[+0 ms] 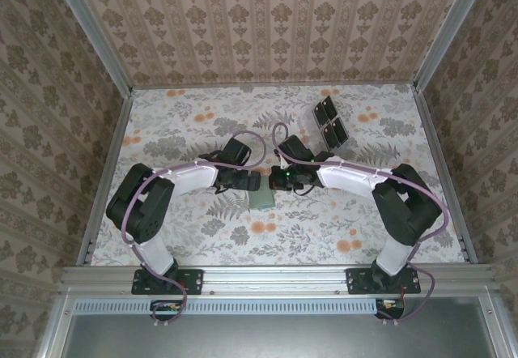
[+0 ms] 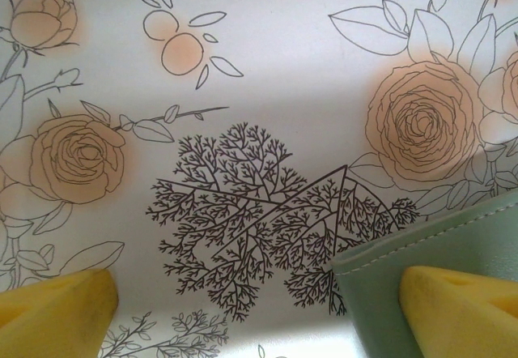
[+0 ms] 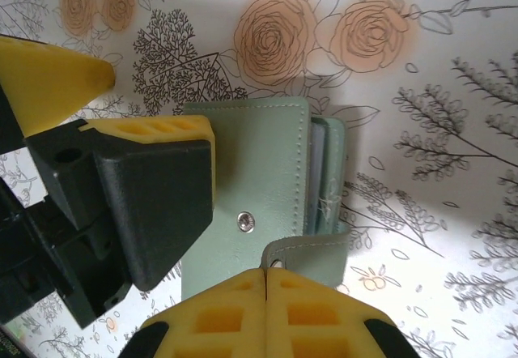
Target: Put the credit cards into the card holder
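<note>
In the top view, the card holder (image 1: 261, 201) lies flat on the flowered counter (image 1: 186, 131), near its middle and between the two arms. The left fingers (image 1: 249, 182) and the right fingers (image 1: 279, 181) are brought close together just above it. A clear rack (image 1: 328, 123) of dark panels stands well apart, toward the far right.

In the left wrist view, the left fingers (image 2: 461, 301) are spread as wide as they go and nothing is held. One yellow tip is set over a corner of the card holder (image 2: 429, 245). The other is over bare counter.

In the right wrist view, the right fingers (image 3: 235, 317) are closed pad against pad. The end of the holder's strap (image 3: 312, 251) appears to be nipped between their tips. The card holder (image 3: 259, 172) lies cover up with its snap stud (image 3: 247, 223) exposed. One left finger is laid over the left half of the cover. A paler layer shows at its right edge, and it cannot be told whether that is lining or a card.

The holder is judged light, soft and pliable, and likely to slide on the smooth cloth. The raised strap is the best place to take hold, with the cover pinned down by the other fingers. A thin strap may slip from a shallow pinch.
</note>
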Tool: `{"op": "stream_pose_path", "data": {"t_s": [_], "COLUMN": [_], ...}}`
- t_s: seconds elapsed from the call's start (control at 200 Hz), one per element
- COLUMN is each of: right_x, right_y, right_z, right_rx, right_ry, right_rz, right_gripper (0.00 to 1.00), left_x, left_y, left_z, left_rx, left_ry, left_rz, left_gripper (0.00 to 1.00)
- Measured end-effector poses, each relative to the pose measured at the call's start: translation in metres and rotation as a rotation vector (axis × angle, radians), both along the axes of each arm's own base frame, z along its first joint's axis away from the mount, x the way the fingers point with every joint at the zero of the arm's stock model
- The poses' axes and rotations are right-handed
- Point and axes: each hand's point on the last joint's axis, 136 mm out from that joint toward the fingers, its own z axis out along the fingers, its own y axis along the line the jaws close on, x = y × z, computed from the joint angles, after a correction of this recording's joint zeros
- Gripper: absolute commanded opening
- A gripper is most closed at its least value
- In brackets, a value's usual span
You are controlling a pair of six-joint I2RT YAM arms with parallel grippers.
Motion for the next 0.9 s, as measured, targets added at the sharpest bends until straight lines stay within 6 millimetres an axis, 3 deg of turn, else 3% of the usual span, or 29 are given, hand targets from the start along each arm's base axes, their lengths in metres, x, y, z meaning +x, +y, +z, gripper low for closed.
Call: {"op": "stream_pose_path", "data": {"t_s": [0.285,0.9], "right_x": [0.0,0.006], "right_y": [0.017,0.023], "right_z": [-0.007,-0.025], "right_rx": [0.009,-0.037], "right_ry": [0.011,0.021], "right_rz": [0.03,0.031], "right_gripper": [0.0,0.0], "left_x": [0.0,0.0], "left_y": [0.0,-0.001], "left_z": [0.0,0.0], "left_rx": [-0.002,-0.013], "left_ry": [-0.003,-0.011], "left_rz": [-0.001,0.006], "left_gripper": [1.0,1.0]}}
